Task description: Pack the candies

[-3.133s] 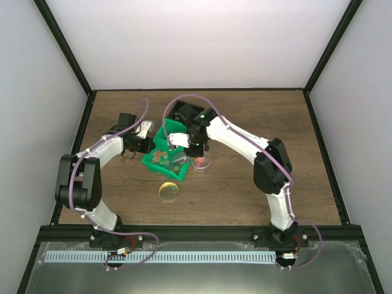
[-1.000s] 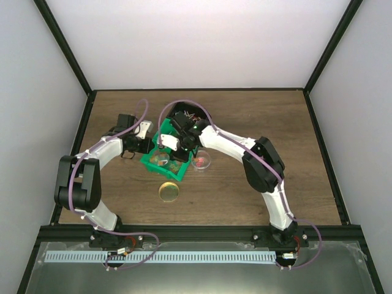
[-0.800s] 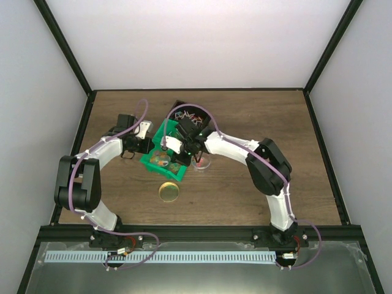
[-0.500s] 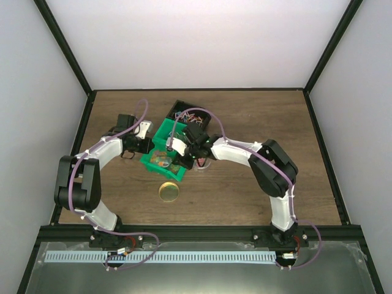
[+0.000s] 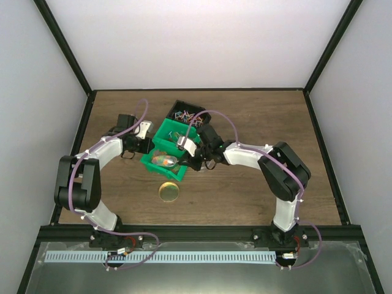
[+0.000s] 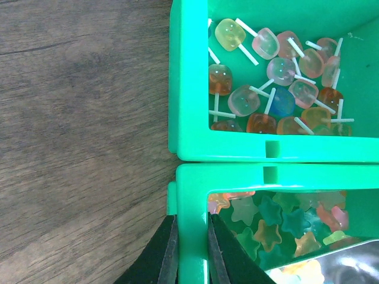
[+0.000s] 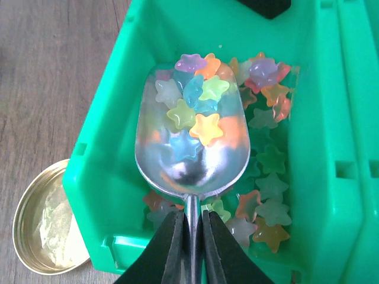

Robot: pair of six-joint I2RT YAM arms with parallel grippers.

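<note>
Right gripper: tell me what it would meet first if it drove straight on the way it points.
The right gripper, shut on the scoop, points into the green bin. Going straight on, the scoop's front, loaded with star candies, would likely reach the bin's far wall first; its height is unclear.

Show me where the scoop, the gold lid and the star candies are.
scoop (image 7: 190,171): right wrist view, bare metal of its bowl.
gold lid (image 7: 41,231): right wrist view, middle of its shiny face.
star candies (image 7: 206,127): right wrist view, the yellow star lying in the scoop.
</note>
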